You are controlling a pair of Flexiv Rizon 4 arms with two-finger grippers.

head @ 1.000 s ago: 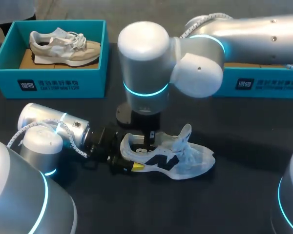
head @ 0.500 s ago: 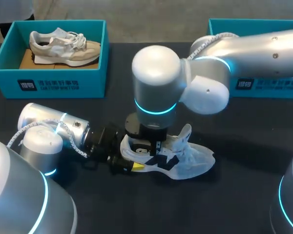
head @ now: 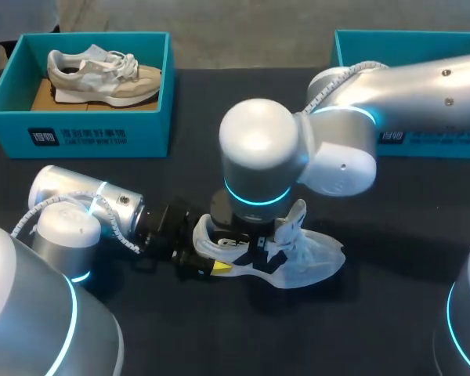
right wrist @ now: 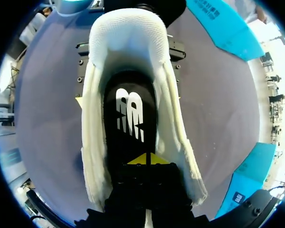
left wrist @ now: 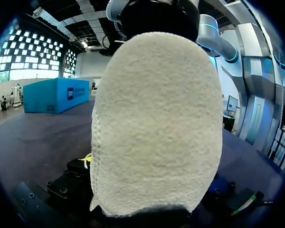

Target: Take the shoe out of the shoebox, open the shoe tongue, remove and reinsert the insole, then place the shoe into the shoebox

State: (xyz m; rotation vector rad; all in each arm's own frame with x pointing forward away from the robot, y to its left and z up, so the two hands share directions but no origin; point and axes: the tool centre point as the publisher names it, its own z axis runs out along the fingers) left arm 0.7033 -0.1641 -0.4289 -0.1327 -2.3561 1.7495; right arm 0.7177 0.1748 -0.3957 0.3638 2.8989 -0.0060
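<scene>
Bearing everything, the black table (head: 376,313) has the white shoe (head: 317,258) standing upright on its sole near the middle, and all else is placed from that shoe. The right arm (head: 407,86) comes in from beyond the shoe's toe side and bends down, so that its wrist hangs directly over the shoe's opening. The left arm (head: 86,207) lies low behind the shoe's heel, pointing at it. One teal shoebox (head: 94,137) sits well apart from the shoe, beyond its heel end, and holds a beige shoe (head: 102,74). A second shoebox (head: 431,137) sits well apart beyond the toe end, partly hidden by the right arm. The shoe's tongue (head: 298,213) stands up just beside the right wrist. The left gripper (head: 211,266) is at the heel, which fills its own view; whether it clamps the heel I cannot tell. The right gripper (right wrist: 147,160) is down inside the shoe, its yellow tips drawn together with only a thin line between them, above the black insole (right wrist: 130,114) lying in the shoe.
</scene>
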